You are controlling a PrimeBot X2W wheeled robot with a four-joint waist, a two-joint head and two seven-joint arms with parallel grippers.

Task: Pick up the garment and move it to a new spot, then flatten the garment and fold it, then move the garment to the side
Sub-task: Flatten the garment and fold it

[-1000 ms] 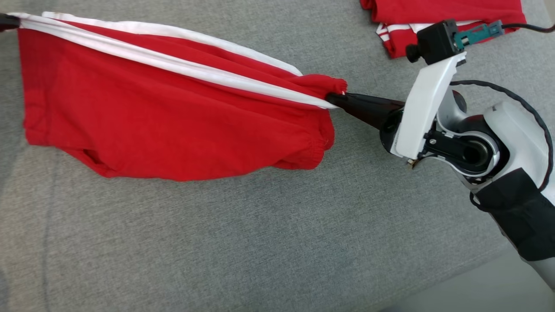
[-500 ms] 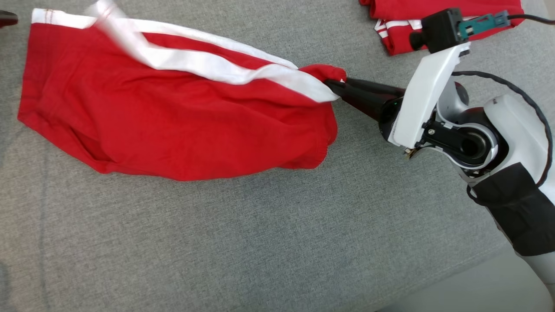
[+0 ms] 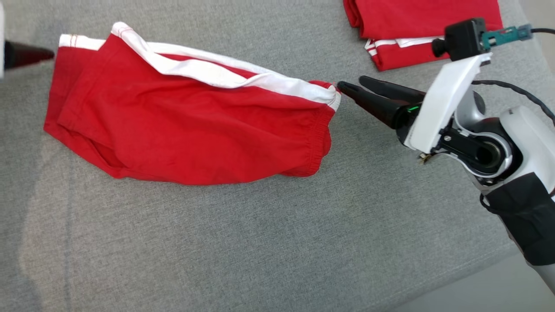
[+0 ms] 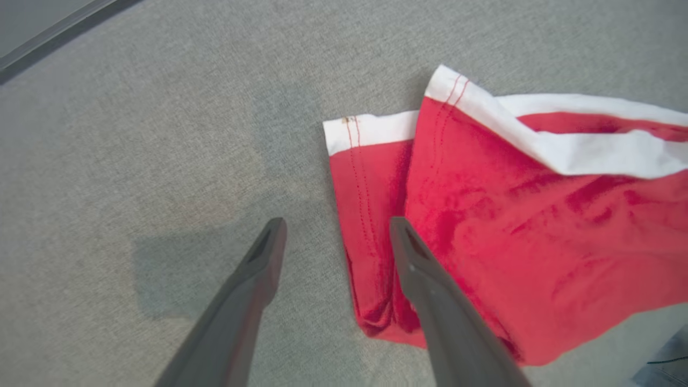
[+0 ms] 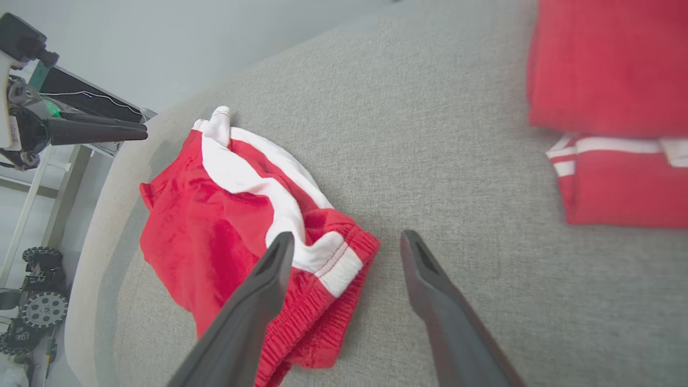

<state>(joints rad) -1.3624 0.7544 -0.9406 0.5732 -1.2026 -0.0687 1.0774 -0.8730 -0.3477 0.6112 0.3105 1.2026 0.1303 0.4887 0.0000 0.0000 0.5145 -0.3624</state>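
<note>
The garment (image 3: 195,125) is a pair of red shorts with a white side stripe, lying slack and rumpled on the grey cushion (image 3: 260,242). My right gripper (image 3: 352,83) is open just off the waistband end, fingers apart and holding nothing. In the right wrist view, that gripper (image 5: 348,236) hangs over the garment's (image 5: 204,231) elastic waistband. My left gripper (image 3: 43,54) shows as a dark tip at the far left, beside the leg hem. The left wrist view shows it (image 4: 337,224) open above the hem of the garment (image 4: 537,242), empty.
Folded red garments with white stripes (image 3: 425,26) are stacked at the back right, also in the right wrist view (image 5: 607,64). The cushion's front edge runs across the lower right corner (image 3: 477,277). Beyond its left edge stand a metal rack and a small wheeled machine (image 5: 37,306).
Both grippers have opened and let go of the garment. It has dropped from being stretched taut to lying slack. Both grippers have drawn slightly back from its ends.
</note>
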